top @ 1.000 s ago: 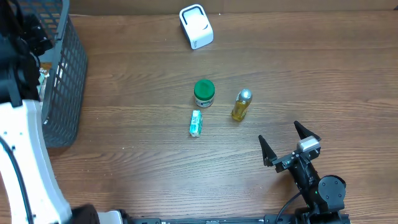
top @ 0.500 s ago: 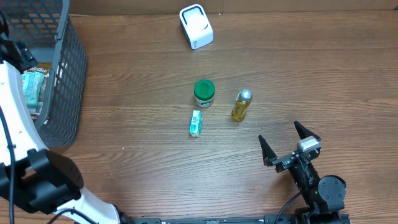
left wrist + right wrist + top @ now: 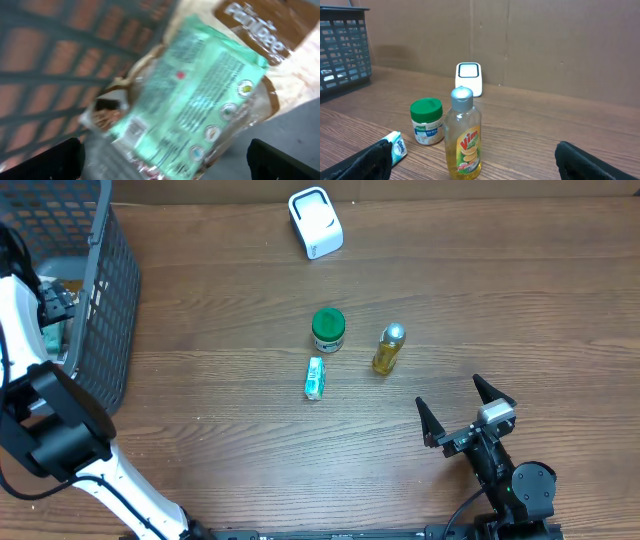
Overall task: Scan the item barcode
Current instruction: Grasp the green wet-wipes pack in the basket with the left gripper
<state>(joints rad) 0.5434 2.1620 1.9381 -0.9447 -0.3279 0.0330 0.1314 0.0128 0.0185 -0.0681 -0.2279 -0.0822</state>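
**Overhead.**
- Grey mesh basket, one, at the bench's left edge.
- The left claw is inside the basket; its spread is not clear from here.
- Mint-green packet, one, lies in the basket just beside that claw.
- White barcode scanner, one, stands at the far edge.
- At bench centre, close together, one of each:
  - green-lidded jar, upright;
  - yellow bottle with a silver cap, right of the jar;
  - small teal packet, lying flat, nearer than the jar.
- The right claw is spread wide and holds nothing. It sits well apart from all three.

**Left wrist.**
- The left claw is spread wide, its tips at the lower corners.
- The mint-green packet lies between and beyond the tips, not gripped. A small code square shows at its lower left.
- Brown-labelled pack, one, lies under it.
- The basket's mesh fills the left of the view. The view is blurred.

**Right wrist.**
- The right claw is wide and empty.
- The bottle is nearest, labelled "Vim".
- The jar and the teal packet are to its left.
- The scanner is behind them.
- The basket is at far left.
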